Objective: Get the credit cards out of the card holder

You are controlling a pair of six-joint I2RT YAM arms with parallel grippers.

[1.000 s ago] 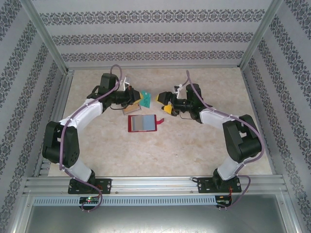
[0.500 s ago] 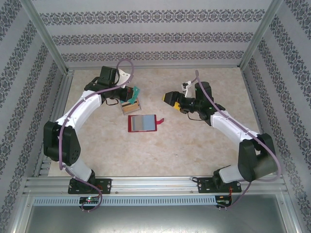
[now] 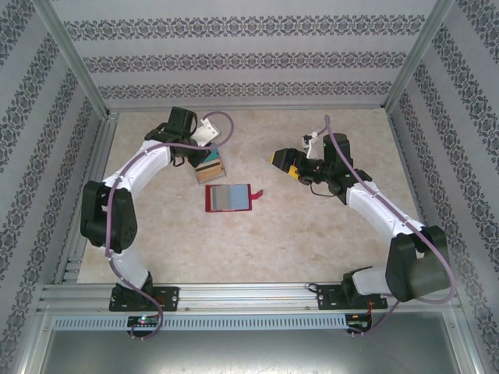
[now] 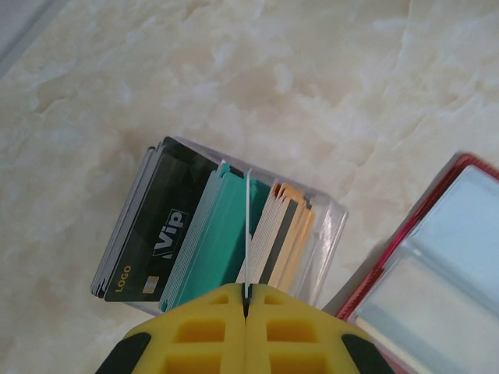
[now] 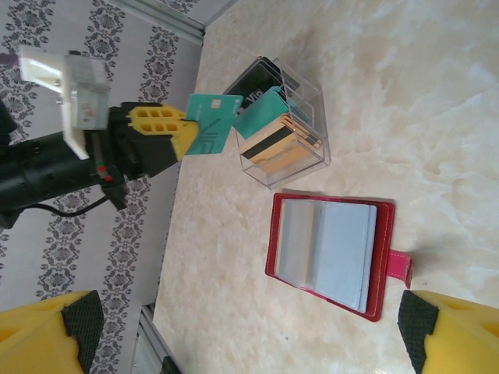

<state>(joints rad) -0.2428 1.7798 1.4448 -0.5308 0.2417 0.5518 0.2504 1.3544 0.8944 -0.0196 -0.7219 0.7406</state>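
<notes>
Left of and behind the open red folding card holder (image 3: 228,198), the left end effector (image 5: 181,131) has its yellow fingers pressed together on a teal plastic card (image 5: 212,123). It holds the card above a clear plastic box (image 5: 314,165) of dark, teal and tan cards. The card holder lies flat on the marbled beige bench (image 3: 312,234), grey-blue face up, tab pointing right. Right of it, the right end effector (image 3: 279,158) hangs spread wide, holding nothing.
</notes>
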